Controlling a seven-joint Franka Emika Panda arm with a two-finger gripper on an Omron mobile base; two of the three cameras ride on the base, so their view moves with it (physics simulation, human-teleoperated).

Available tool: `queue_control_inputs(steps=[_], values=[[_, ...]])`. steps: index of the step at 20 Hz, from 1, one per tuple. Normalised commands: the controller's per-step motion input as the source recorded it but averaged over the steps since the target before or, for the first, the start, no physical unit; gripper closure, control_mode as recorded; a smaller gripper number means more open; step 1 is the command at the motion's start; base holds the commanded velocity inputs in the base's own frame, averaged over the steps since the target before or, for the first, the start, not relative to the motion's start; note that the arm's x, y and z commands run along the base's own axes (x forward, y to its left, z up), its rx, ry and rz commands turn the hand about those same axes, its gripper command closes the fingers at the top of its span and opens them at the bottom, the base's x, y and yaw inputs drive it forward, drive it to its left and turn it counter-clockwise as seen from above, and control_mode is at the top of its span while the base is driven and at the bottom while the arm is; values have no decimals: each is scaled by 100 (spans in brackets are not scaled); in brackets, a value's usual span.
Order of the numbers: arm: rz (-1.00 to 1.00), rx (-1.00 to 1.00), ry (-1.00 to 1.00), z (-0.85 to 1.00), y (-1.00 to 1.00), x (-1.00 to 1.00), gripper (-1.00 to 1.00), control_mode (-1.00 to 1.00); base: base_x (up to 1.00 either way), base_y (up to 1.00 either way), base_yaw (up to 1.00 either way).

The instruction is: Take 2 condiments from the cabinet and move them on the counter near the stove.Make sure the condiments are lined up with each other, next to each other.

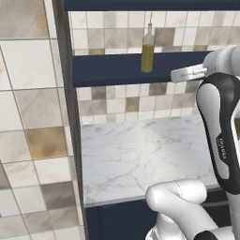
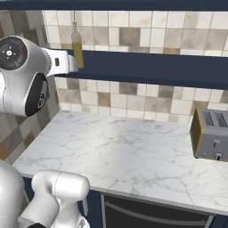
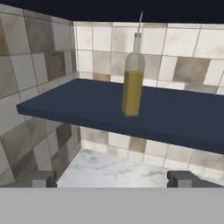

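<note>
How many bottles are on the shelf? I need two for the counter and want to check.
1. The oil bottle stands upright on the dark blue shelf, near its left end, in front of the tiled wall. A second bottle may be outside these views.

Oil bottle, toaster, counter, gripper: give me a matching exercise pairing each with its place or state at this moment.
Things:
1. oil bottle
2. toaster
3. counter
4. gripper

Places or states:
A. white marble slab below the shelf
B. open, level with the shelf, short of the bottle
C. upright on the navy shelf
D. on the marble, at the right edge of the right base view

Pairs: 1-C, 2-D, 3-A, 4-B
</note>
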Motion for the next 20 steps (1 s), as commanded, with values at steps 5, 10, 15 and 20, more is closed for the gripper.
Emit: queue_control_inputs(steps=[5, 10, 15, 20], values=[[0, 10, -25, 17, 0, 18, -100, -100, 0, 0, 0], [0, 8, -14, 11, 0, 14, -100, -100, 0, 0, 0], [0, 1, 0, 7, 0, 11, -100, -100, 0, 0, 0], [0, 0, 0, 15, 0, 7, -100, -100, 0, 0, 0]])
